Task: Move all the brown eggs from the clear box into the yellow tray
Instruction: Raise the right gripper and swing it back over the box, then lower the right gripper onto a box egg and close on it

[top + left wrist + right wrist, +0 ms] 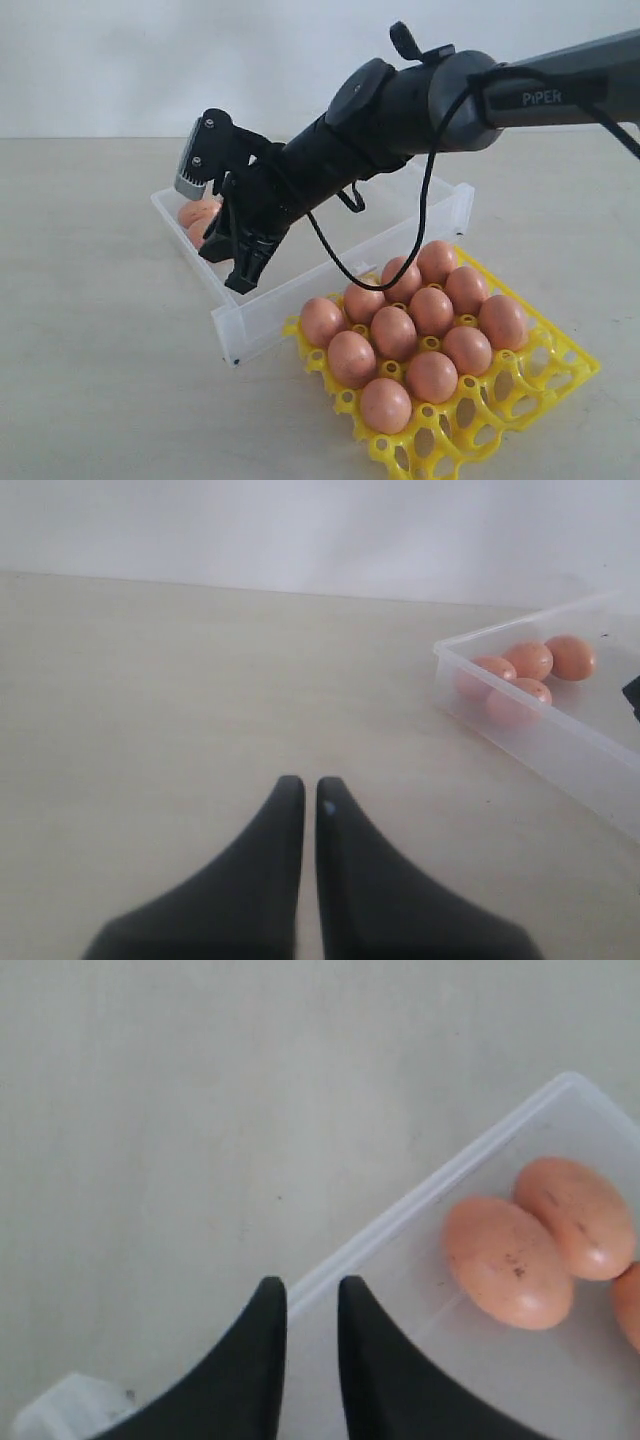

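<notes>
Brown eggs (393,332) are sitting in two places. Twelve are filling the cups at one end of the yellow tray (560,375), packed close in rows, while the tray's other cups are standing bare. Four more are lying bunched in one corner of the clear box (290,300), touching or nearly touching each other. The tray is resting on the table (100,350) just beside the box's long wall.

The right gripper (245,270) is reaching across from the right and pointing down over the box's rim, near the eggs left in that corner. Its jaws are standing slightly parted and are gripping nothing; two of the eggs are lying just beside its fingertips, apart from them.

The left gripper (310,785) is hanging over bare table, well apart from the box. Its jaws are pressing almost together, with only a thin slit between them and nothing in it.
</notes>
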